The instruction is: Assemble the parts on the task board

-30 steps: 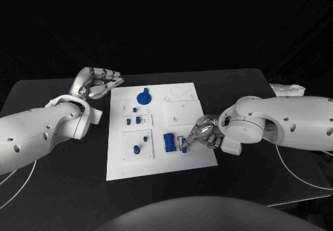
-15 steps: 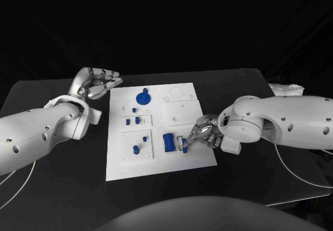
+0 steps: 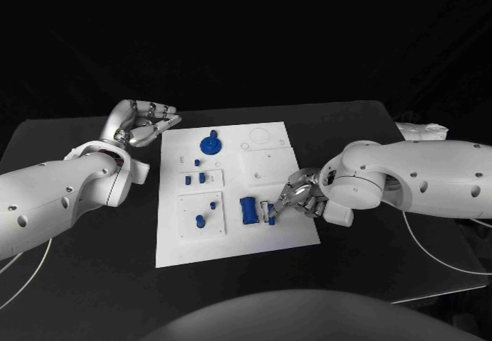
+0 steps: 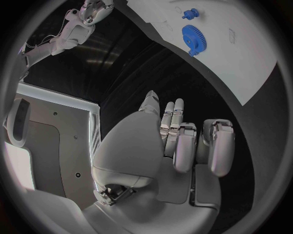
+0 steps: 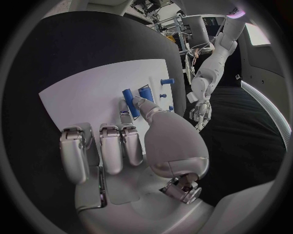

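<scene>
**Right hand pinching a small blue part at the board's near edge**

Black table (image 3: 82,284) and black backdrop surrounded the white task board (image 3: 231,241), which lay flat between the two arms. The right hand (image 3: 297,199) reached over the board's near right part, its fingers curled and its thumb (image 5: 146,108) pressed against a slim blue peg (image 3: 271,219) just at the fingertips. It appeared to pinch that peg between thumb and finger, beside a flat outlined slot, though the contact itself was too small to settle. Just beyond the fingertips, toward the board's middle, stood a larger blue block (image 3: 249,209).

The left hand (image 3: 143,122) hovered off the board's far corner, fingers curled in and holding nothing. A blue gear (image 3: 211,145) lay on the board closest to it, with a small blue pin (image 4: 188,13) past the gear.

By judgement, the peg looked rigid, light and smooth, likely moulded plastic: easy to lift, but prone to twist or slip in a fingertip pinch. Holding it by its long sides, near the middle, should keep it square to its slot.

The peg's lower end and the slot beside it could be seen past the fingers. Several small blue pieces (image 3: 201,222) further across the board were too small to identify.
</scene>
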Tool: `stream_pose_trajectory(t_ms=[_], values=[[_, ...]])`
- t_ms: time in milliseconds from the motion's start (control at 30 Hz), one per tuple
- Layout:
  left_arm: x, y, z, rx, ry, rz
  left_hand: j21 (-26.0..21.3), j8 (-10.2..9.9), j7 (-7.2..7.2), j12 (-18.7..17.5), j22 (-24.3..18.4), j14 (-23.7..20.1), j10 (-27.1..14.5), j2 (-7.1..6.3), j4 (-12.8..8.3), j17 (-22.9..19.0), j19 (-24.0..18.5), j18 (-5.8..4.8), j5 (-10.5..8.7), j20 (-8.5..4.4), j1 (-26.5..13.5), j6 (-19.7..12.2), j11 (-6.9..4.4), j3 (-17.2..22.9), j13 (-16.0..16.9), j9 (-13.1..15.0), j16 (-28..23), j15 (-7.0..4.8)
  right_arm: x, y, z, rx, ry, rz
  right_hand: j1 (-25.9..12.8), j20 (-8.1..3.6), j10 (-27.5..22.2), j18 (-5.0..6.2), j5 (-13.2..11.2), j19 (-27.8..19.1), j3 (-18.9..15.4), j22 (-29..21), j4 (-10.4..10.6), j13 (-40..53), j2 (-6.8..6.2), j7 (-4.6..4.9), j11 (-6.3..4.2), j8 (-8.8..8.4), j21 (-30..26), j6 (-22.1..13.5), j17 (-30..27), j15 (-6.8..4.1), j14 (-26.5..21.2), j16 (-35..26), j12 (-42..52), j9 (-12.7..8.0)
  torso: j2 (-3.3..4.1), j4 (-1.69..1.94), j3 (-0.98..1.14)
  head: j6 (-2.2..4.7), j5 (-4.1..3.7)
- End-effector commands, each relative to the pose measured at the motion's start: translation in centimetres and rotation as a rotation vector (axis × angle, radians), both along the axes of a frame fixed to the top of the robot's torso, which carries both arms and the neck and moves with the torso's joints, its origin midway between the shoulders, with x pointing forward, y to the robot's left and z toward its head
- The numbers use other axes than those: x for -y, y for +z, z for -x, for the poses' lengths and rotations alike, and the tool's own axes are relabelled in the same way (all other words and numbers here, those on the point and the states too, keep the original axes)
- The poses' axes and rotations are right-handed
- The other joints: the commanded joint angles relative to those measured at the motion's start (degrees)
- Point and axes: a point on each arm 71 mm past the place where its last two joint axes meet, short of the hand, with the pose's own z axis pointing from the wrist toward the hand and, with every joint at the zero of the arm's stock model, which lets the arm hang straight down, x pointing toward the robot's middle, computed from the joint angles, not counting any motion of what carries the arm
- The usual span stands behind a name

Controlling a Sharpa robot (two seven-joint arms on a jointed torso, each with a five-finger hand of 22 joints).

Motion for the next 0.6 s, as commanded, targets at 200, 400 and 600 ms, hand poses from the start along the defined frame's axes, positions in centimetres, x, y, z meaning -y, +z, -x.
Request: stream_pose_trajectory(t_ms=[200,400,600], values=[[0.29,0.12,0.1,0.007,-0.018,0.002,0.14,-0.27,-0.08,-0.05,15.1,6.05,0.32,0.4,0.02,15.09,6.13,-0.42,0.25,-0.14,-0.02,0.35,0.01,-0.21,-0.01,-0.09,0.15,-0.12,-0.34,-0.13,-0.23,0.004,0.012,0.006,0.01,-0.38,5.95,-0.38,-0.33,6.0,-0.19,15.05,-0.01,15.04,-0.06,-0.1,-0.2,-0.02,0.26,0.43,15.07,-0.4,6.08,0.23,0.16,0.05,-0.03,0.01,-0.02,0.0,0.27],[0.22,0.11,0.11,0.006,-0.017,0.002,0.14,-0.27,-0.08,-0.05,15.1,6.05,0.32,0.4,0.02,15.09,6.13,-0.42,0.25,-0.14,-0.02,0.35,0.01,-0.21,-0.01,-0.09,0.15,-0.12,-0.57,-0.18,-0.39,0.006,0.016,0.007,0.02,-0.38,5.95,-0.38,-0.38,6.0,-0.21,15.05,-0.04,15.04,-0.09,-0.08,-0.19,-0.05,0.26,0.43,15.07,-0.39,6.08,0.23,0.16,-0.02,0.0,0.05,-0.01,0.0,0.19],[0.21,0.11,0.11,0.006,-0.017,0.002,0.14,-0.29,-0.07,-0.06,15.1,6.05,0.32,0.48,0.01,15.09,6.13,-0.42,0.27,-0.15,0.06,0.31,0.01,-0.26,-0.02,-0.1,0.15,-0.12,-0.67,-0.2,-0.5,0.01,0.014,0.012,0.01,-0.38,5.95,-0.38,-0.44,6.0,-0.25,15.05,-0.04,15.04,-0.11,-0.04,-0.16,-0.13,0.26,0.32,15.07,-0.38,6.08,0.23,0.16,-0.12,-0.01,0.03,-0.05,0.0,0.27]])
